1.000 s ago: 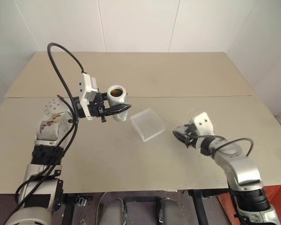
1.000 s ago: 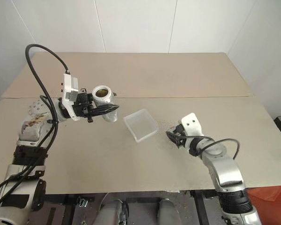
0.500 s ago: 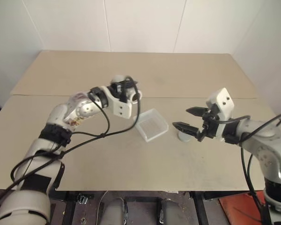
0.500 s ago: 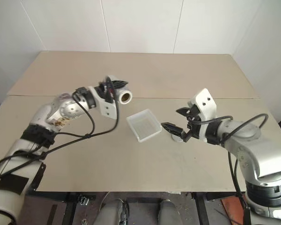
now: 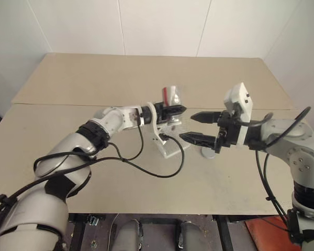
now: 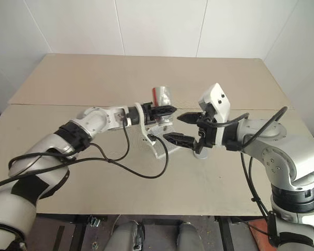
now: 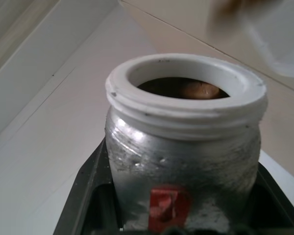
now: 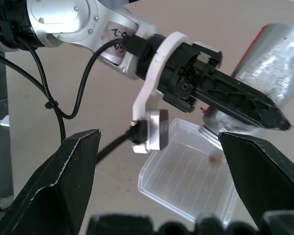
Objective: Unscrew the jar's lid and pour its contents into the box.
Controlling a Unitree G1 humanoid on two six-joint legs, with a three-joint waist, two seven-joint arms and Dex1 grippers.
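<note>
the left gripper (image 5: 174, 111) fingers pinch the jar (image 5: 171, 97), tipped mouth-down over the box (image 8: 186, 177); right gripper (image 5: 194, 127) fingers spread alongside.

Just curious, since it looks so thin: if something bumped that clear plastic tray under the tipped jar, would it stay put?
Probably not. The box looks thin-walled, shallow and nearly empty, so likely light and easily slid across the smooth table. Its low, flat shape suggests sliding rather than tipping. It may flex if squeezed.
</note>
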